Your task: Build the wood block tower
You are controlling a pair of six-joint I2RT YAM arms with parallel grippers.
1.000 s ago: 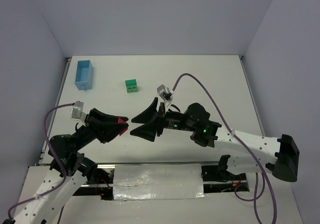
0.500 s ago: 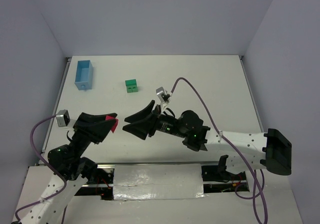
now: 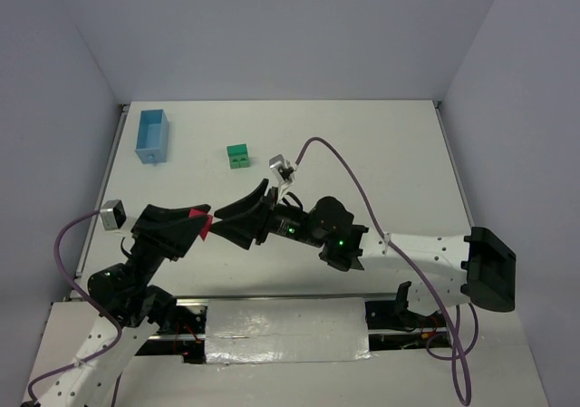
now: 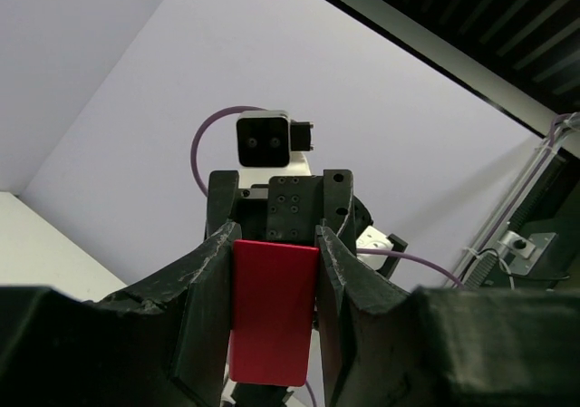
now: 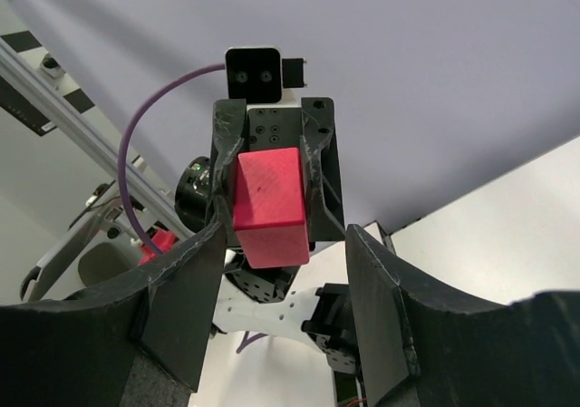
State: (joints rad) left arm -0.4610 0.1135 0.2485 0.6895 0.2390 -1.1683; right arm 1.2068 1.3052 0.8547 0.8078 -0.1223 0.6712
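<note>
L fingers (image 4: 204, 289) clamp red roof piece (image 5: 267, 209) mid-air over near-left table (image 3: 381, 144). R fingers (image 5: 381, 289) open, flanking it. Handover imo: center R, squeeze flat faces b4 L releases. Green cube sits farther back.

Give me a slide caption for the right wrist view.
Left gripper holds the red block out, framed by the open fingers of the right gripper.
</note>
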